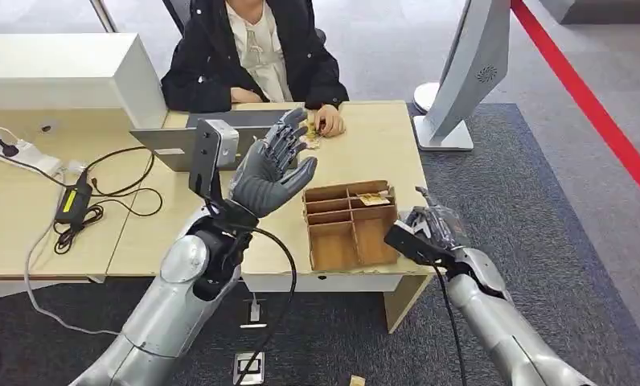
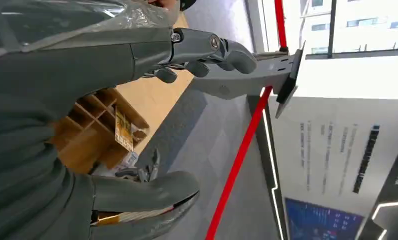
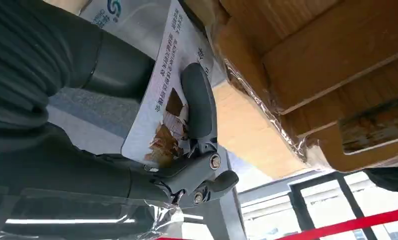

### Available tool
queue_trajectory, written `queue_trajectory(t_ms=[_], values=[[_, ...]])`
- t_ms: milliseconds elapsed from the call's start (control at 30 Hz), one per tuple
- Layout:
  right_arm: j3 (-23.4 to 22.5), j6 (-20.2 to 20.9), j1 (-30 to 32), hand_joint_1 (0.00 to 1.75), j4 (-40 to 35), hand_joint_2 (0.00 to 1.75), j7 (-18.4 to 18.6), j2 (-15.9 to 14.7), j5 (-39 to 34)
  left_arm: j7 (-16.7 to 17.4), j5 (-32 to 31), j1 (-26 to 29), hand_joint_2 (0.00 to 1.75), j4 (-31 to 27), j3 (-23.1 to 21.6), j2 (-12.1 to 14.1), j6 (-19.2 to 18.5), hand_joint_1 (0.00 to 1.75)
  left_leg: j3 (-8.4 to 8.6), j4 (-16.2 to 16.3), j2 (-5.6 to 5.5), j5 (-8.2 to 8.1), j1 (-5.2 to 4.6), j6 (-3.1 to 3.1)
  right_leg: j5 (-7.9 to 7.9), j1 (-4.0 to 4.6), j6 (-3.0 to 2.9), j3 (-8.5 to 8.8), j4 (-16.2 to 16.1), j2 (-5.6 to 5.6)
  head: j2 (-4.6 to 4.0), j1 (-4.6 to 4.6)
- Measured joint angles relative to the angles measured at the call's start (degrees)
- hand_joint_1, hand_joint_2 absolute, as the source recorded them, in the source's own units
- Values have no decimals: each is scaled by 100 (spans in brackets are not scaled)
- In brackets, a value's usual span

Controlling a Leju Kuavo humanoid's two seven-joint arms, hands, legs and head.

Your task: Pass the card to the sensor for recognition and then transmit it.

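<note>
- Desk (image 1: 381, 145): light wood; a person (image 1: 252, 48) sits at the far side, one hand resting on the far edge.
- Wooden divider box (image 1: 350, 225): near right part of the desk, one card lying in a far compartment.
- Left hand (image 1: 272, 169): raised over the desk, left of the box, fingers spread wide, holding nothing.
- Right hand (image 1: 433, 229): at the near right corner of the desk, just beside the box, holding the card (image 3: 159, 107) with a finger pressed across its face.
- Sensor: I cannot tell which device on the desk it is.
- Risk, judged: the grip looks shallow, so the card could slip or tilt in transit; the hand sits close to the box wall, so lifting away might snag the card's edge.
</note>
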Motion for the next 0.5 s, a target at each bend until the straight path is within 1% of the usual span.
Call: queue_trajectory(t_ms=[367, 500], values=[[35, -35, 46, 175, 52, 175, 44, 20, -77, 83, 2, 12, 175, -26, 2, 13, -66, 0, 0, 0, 0, 0, 0, 0, 0, 0, 0, 0, 0, 0, 0, 0], [35, -140, 53, 175, 61, 175, 61, -9, -107, 124, 2, 30, 175, -68, 11, 17, -83, 0, 0, 0, 0, 0, 0, 0, 0, 0, 0, 0, -1, 0, 0, 0]])
